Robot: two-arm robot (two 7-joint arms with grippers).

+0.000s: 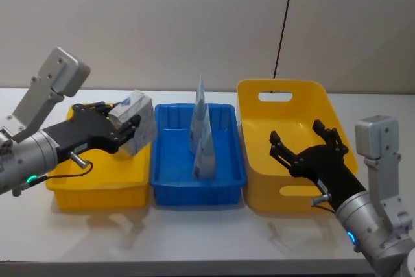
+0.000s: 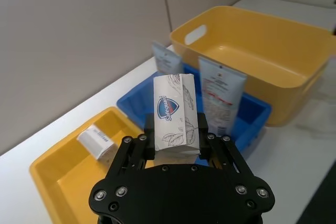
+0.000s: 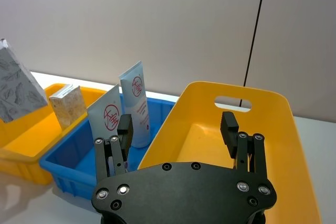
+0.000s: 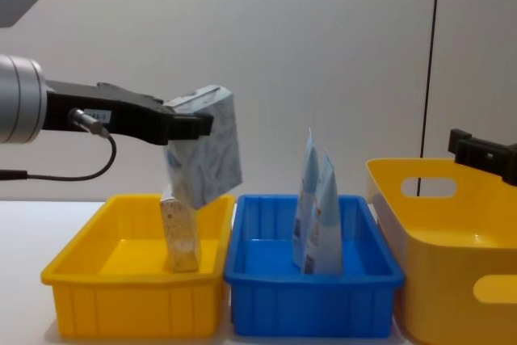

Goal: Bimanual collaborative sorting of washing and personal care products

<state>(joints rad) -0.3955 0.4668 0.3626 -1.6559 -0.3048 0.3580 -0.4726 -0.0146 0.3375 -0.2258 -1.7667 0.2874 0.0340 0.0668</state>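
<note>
The whitish boxy pack [image 2: 176, 116] is showing a grey leaf print and a blue-and-red shield. The small pack [image 4: 181, 238] is looking speckled beige. The pale-blue pouches [image 1: 204, 150] are bearing red round logos. The left tray [image 1: 97, 196] and right bin [image 1: 262, 189] are showing yellow, the middle tray [image 1: 198, 194] blue.

Whitish pack [image 3: 18, 85] partly beyond frame edge

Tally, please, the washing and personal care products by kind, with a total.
Whitish boxy pack with grey leaf print, held by the left end effector: 1
Small beige wrapped pack, in the shallow yellow plastic tray: 1
Flat pale-blue pouches with red round logo, in the blue plastic tray: 2
Total: 4
</note>
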